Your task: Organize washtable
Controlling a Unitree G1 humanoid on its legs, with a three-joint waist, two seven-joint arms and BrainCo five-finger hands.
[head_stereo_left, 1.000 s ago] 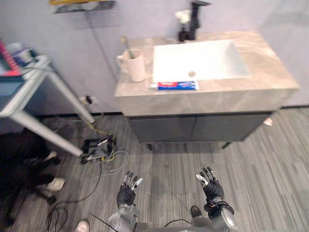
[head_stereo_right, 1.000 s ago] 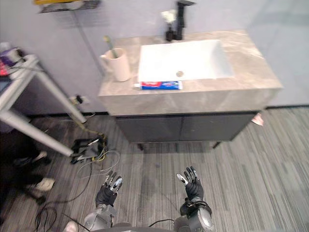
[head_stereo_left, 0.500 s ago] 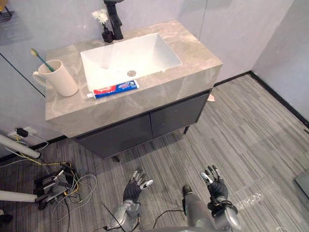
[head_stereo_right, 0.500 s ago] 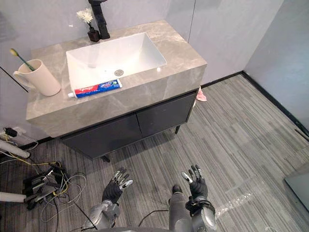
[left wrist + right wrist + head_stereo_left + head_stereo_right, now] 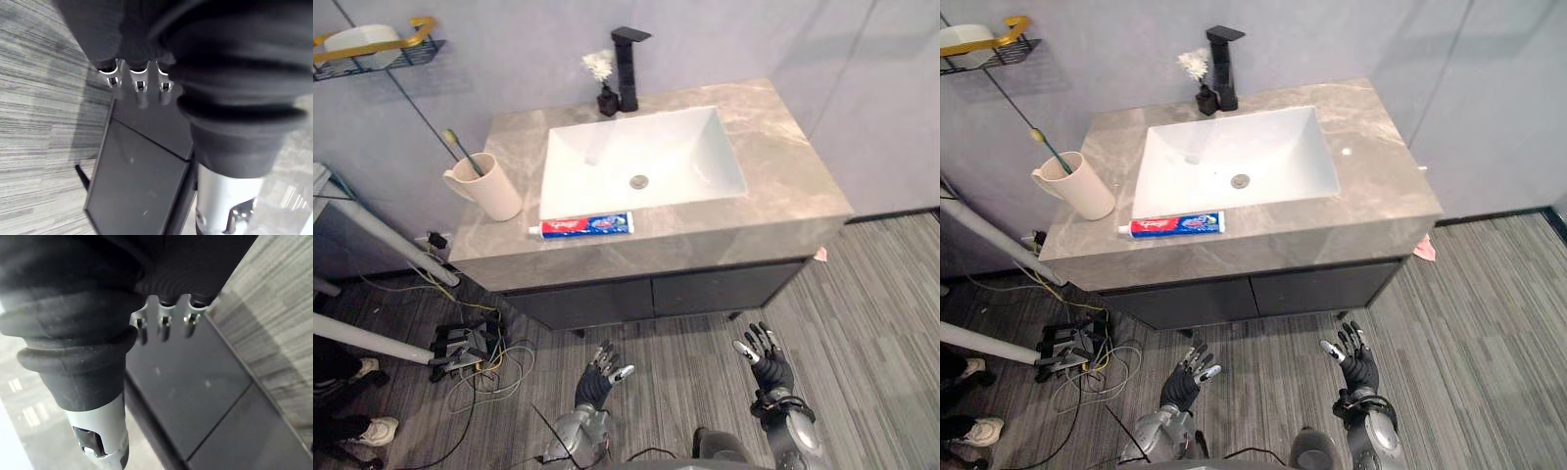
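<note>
Toothpaste tube (image 5: 582, 225), red-blue label, lies before sink (image 5: 690, 157); print illegible.

countertop (image 5: 785, 178): grey veined stone, smooth
basin (image 5: 666, 152): white, glossy
tap (image 5: 627, 73): matt black metal
floor (image 5: 873, 323): grey streaked planks

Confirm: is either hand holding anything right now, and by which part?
Nothing is held. The left hand and right hand are both open, fingers spread, low over the floor before the washtable. The toothpaste tube and cup sit untouched on its top.
</note>
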